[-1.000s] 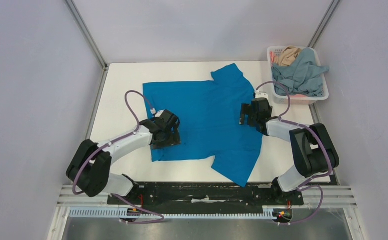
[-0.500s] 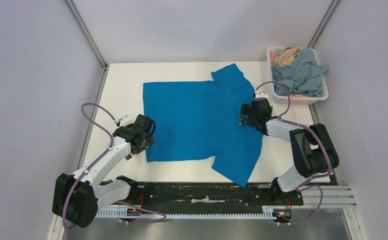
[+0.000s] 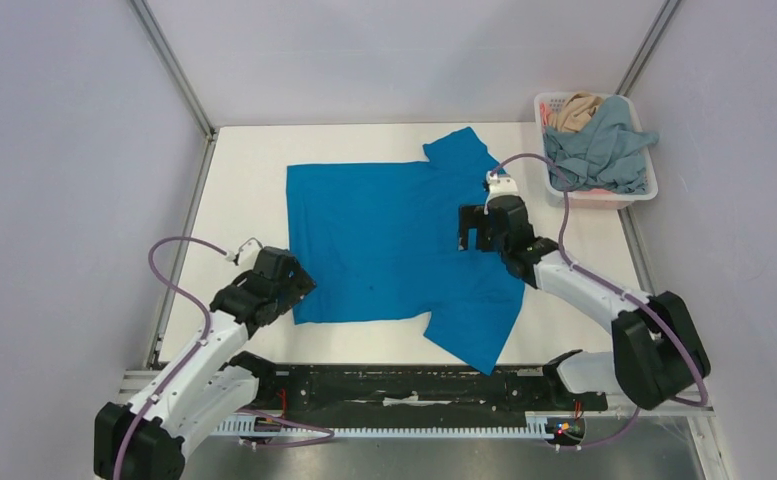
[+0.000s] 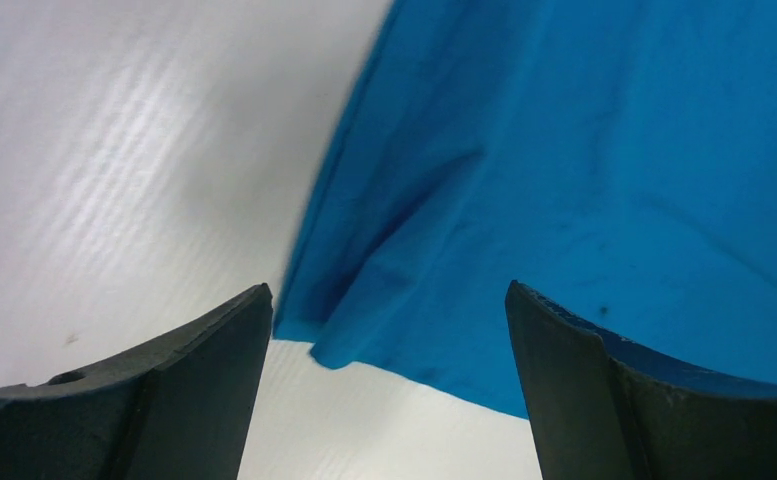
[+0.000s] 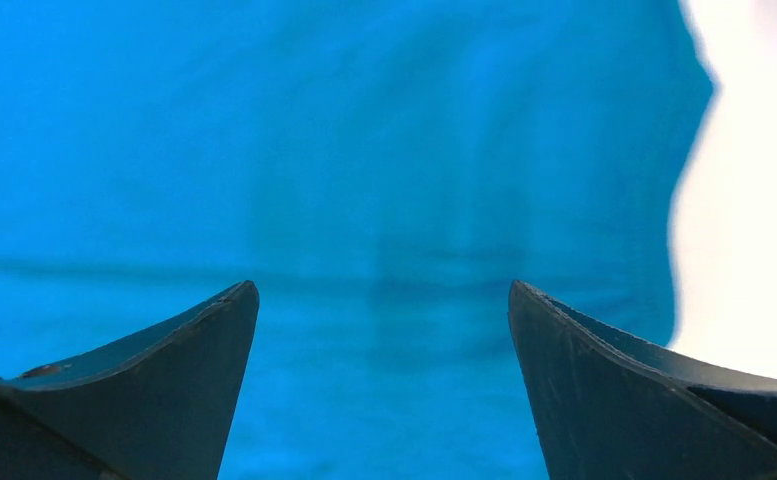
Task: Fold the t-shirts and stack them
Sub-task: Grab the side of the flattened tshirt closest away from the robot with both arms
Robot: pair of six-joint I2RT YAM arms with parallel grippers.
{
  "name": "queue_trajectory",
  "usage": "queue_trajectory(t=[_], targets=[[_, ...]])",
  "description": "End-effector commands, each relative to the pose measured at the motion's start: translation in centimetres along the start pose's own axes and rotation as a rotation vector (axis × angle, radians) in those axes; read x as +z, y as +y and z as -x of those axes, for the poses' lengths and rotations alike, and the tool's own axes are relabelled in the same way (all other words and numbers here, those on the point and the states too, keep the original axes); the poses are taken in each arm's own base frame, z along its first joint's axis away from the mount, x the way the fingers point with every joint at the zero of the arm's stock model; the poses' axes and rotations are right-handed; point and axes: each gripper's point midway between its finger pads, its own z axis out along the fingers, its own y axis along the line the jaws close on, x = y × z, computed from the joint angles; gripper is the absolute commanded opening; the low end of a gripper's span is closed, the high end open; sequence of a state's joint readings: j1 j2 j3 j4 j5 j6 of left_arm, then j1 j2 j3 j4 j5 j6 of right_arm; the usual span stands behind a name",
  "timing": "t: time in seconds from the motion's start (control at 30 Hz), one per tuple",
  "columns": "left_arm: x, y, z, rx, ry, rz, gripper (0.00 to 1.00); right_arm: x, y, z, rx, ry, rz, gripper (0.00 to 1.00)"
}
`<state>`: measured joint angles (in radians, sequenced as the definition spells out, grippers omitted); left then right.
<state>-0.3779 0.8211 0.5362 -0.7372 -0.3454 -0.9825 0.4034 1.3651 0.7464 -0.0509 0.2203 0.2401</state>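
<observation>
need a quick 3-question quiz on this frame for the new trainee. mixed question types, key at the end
1. True or false: the left claw is shut on the blue t-shirt.
2. How many t-shirts lie spread out on the table?
3. The grey-blue t-shirt is: A) in the white basket, beside the tan t-shirt; B) flat on the table; C) under the blue t-shirt.

Key:
1. False. Its jaws stand wide open, and the wrist view shows a corner of the shirt between them.
2. One, the blue one.
3. A.
</observation>
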Motion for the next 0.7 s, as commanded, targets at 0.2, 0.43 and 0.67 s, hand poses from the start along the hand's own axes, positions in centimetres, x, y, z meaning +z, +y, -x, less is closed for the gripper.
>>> queue_trajectory(t=[0.2,0.43,0.67], targets=[[3.6,-5.9,-2.0,-0.093,0.083,-0.219,0.92,-1.6,3.1,-8.4,0.086,0.08,0.159,0.98],[4.6,-1.3,-1.0,-0.089,0.019,0.038,0.92,-0.3,-0.7,-12.1,0.129,0.189,0.003,0.98],[4.4,1.0,2.0,-0.132,-0.107,0.124,0.93,-0.3,-1.3,-11.2,0.124,0.163,0.002,0.98]])
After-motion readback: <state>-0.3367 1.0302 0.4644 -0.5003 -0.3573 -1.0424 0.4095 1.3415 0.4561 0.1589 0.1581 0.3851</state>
